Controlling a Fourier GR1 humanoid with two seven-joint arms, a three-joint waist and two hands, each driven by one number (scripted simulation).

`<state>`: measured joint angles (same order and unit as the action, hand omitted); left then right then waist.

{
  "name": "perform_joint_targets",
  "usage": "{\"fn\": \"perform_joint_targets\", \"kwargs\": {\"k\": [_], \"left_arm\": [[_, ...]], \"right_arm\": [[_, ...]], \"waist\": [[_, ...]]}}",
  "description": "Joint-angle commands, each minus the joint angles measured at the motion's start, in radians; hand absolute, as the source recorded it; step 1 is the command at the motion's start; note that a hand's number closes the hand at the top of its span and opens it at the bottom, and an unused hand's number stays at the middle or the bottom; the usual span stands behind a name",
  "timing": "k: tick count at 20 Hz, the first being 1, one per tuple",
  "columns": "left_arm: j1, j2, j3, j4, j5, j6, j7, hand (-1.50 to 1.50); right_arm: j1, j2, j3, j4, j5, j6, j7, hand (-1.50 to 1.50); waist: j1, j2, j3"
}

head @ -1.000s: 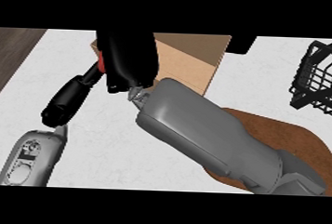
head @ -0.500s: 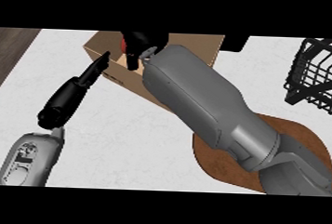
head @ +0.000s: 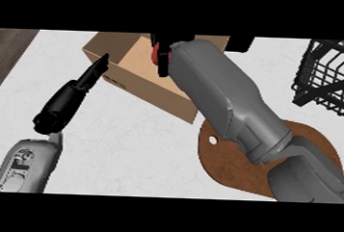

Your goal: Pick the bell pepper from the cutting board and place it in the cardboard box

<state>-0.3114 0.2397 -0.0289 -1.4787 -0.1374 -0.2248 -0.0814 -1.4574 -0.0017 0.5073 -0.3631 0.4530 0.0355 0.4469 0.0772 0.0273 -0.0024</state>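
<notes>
Bell pepper (head: 160, 53) clasped in right hand (head: 165, 43) above cardboard box (head: 144, 76).

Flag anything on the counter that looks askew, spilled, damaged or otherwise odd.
Nothing stands out. The cardboard box sits upright and intact, the cutting board lies flat beside it, and the wire basket stands at the right. The right hand holds something red over the box; the left hand rests closed.

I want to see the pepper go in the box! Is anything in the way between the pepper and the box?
Nothing visible blocks it. The right robot hand already holds the red bell pepper over the cardboard box, beyond the cutting board. The left robot hand sits beside the box's left corner, not under the pepper.
</notes>
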Motion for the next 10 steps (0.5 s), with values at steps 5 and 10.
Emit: {"fn": "perform_joint_targets", "kwargs": {"k": [5, 10], "left_arm": [[0.024, -0.012, -0.008, -0.044, -0.003, 0.004, 0.008, 0.00], [0.030, -0.008, -0.002, -0.064, 0.002, 0.002, 0.023, 0.00]], "right_arm": [[-0.029, -0.034, -0.070, 0.118, -0.053, 0.171, -0.262, -1.50], [0.010, -0.006, -0.193, 0.041, -0.142, -0.081, -0.385, -1.50]], "waist": [[-0.002, -0.002, 0.001], [-0.002, -0.005, 0.004]]}}
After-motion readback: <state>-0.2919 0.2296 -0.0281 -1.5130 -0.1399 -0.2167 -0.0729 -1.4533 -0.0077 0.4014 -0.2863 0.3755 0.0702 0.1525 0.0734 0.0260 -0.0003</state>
